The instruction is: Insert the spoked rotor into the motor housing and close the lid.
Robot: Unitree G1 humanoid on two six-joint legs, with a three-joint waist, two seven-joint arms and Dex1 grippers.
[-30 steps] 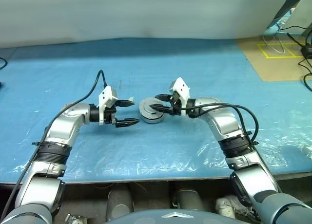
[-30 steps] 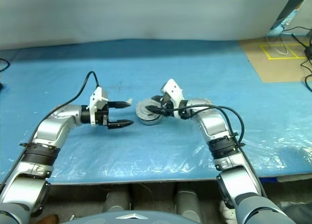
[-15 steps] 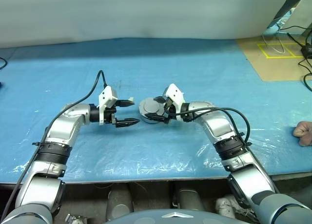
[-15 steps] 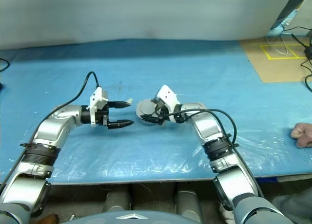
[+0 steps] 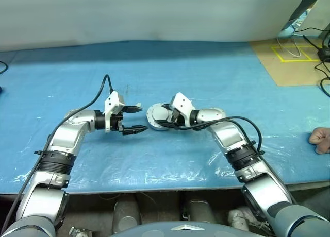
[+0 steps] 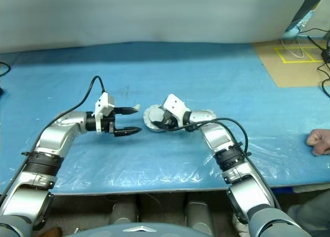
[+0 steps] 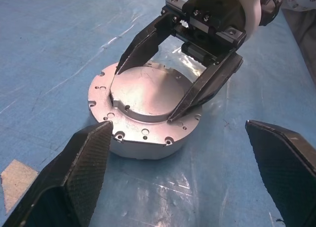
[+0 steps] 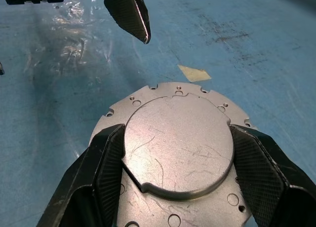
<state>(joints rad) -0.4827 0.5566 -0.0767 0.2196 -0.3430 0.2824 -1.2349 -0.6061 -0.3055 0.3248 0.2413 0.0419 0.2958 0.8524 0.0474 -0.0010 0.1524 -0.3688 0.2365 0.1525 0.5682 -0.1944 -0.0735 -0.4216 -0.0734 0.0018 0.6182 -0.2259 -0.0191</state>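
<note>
The right hand [image 5: 161, 119] rests on the motor housing [image 5: 156, 115]; left hand [image 5: 135, 118] gapes beside it.

motor housing [image 7: 143, 113]: 1 | lid [image 7: 148, 96]: 1 | tape scrap [image 8: 194, 73]: 1 | pincers: 2 | person's hand [image 5: 320, 140]: 1

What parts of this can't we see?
- Inside of the motor housing: the wrist views show its closed silver top face, so any windings or rotor stay hidden.
- Lid: its underside, hidden against the housing's top.
- Person: the eye views' right edge cuts off all but the hand.
</note>
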